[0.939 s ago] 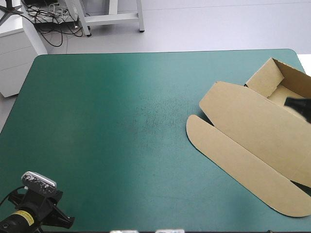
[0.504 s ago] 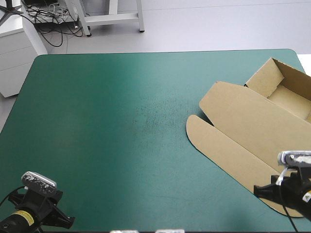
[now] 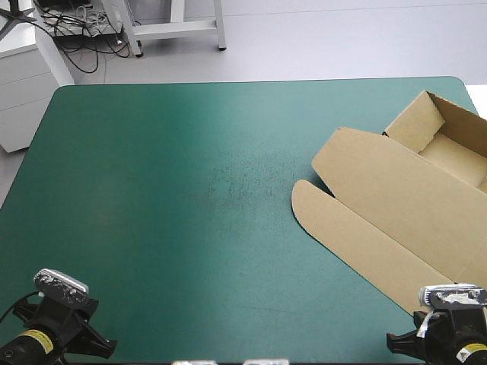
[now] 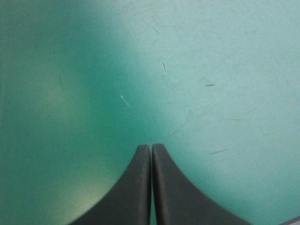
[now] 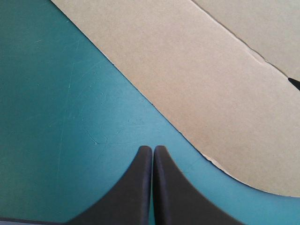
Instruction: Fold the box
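Hovering at near corners, black-finned left hand [image 4: 151,147] and right hand [image 5: 153,148] are closed, empty. Brown cardboard box [image 3: 396,205] sits at the teal-green surface's [image 3: 167,190] right edge, tray formed, lid flat; folding looks only partly done.

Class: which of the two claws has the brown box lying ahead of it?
The right claw: the box lies flat just ahead of it. The left claw faces only teal-green cover.

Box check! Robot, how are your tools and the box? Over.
Both empty: left tool shut over bare cover; right tool shut beside the box. Tray end open, lid flat. Nothing in the way.
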Controlling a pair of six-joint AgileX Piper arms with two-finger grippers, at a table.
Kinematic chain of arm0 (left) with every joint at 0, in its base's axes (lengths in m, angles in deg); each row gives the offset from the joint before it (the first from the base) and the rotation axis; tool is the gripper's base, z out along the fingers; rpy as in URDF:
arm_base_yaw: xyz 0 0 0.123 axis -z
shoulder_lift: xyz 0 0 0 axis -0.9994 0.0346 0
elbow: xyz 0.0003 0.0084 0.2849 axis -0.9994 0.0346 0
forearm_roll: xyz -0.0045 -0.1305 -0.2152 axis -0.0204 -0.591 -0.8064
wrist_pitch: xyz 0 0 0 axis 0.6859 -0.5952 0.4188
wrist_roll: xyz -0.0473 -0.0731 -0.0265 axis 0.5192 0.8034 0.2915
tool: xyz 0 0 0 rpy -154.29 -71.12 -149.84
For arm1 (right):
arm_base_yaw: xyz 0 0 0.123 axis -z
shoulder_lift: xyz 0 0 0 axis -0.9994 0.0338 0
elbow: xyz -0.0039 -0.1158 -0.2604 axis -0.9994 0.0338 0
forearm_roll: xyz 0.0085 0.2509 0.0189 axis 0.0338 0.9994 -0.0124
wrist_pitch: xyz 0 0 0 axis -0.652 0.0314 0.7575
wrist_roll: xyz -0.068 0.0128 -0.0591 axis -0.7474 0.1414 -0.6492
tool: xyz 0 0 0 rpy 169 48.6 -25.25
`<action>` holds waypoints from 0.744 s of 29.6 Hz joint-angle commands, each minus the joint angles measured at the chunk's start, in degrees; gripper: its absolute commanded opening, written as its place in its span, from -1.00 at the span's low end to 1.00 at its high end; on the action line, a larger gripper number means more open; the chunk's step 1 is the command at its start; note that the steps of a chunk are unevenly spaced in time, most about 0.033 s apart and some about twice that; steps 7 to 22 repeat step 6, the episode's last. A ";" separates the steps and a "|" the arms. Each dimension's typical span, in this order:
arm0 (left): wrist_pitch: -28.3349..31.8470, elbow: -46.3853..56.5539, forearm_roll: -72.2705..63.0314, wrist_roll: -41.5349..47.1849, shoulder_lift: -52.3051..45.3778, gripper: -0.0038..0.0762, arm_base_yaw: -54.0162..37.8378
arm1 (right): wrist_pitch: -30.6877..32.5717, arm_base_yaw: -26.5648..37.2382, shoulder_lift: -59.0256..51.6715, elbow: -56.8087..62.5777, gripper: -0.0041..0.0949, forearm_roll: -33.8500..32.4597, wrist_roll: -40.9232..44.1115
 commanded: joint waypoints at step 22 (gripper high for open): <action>3.19 -1.34 -0.25 0.48 0.73 -0.93 0.20 | -0.02 -0.08 0.64 -1.40 -0.93 0.72 -0.56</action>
